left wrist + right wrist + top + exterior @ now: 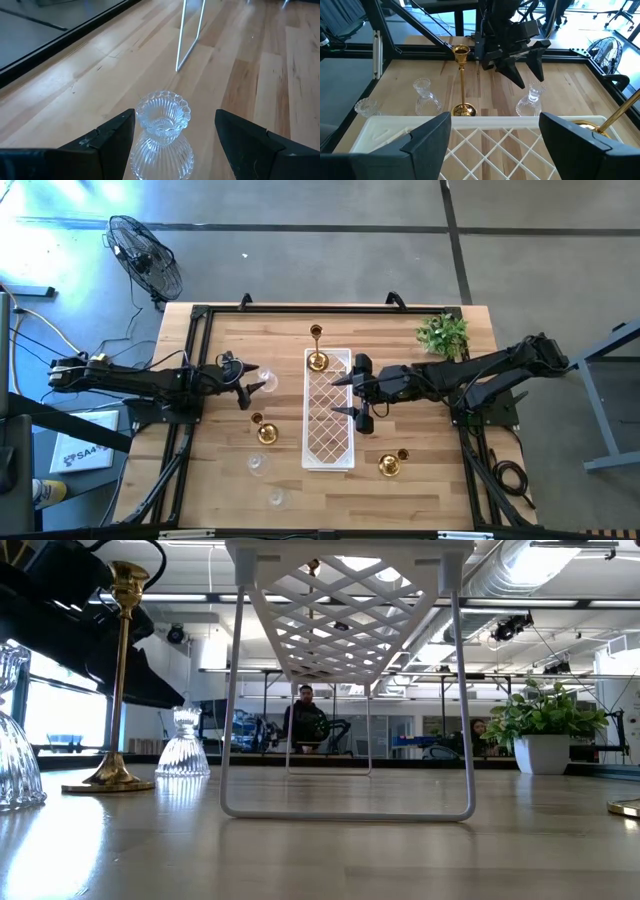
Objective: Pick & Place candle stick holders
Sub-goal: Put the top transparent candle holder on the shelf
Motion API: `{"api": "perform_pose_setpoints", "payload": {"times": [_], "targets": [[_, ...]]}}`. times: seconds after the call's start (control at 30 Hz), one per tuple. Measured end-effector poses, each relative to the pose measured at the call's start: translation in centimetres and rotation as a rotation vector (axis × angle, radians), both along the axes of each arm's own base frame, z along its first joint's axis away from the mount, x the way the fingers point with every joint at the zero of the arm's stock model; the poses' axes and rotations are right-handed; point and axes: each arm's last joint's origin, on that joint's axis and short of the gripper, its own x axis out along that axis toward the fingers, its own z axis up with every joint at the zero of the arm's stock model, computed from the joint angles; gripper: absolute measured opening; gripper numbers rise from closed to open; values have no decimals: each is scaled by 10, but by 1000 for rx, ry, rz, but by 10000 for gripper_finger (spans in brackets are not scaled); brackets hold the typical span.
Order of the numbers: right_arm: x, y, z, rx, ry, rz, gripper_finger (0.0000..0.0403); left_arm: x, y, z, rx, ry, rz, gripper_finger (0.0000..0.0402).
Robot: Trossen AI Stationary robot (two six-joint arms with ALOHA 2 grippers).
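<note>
Left wrist view showed the left claw [172, 145] spread apart around a clear ribbed glass candle holder [162, 131] standing on the bench [260, 75] at nine o'clock of the white lattice tray [328, 412]; closing squarely at its neck looked safest. The right claw [358, 390] hung apart, empty, over the tray.

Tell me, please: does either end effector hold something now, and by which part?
Nothing is held. The left end effector stands open around a clear glass holder without touching it. The right end effector is open above the white tray.

a lab or open workshop: exposed ceiling ducts [530, 565], concrete floor [300, 260], people at desks.
</note>
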Motion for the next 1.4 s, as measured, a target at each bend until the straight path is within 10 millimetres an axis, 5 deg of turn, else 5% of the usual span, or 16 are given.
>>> {"api": "perform_pose_setpoints", "payload": {"times": [1.4], "targets": [[0, -1, -1, -8, 11, -13, 299, 33, 3, -20, 135, 67, 6, 270]]}}
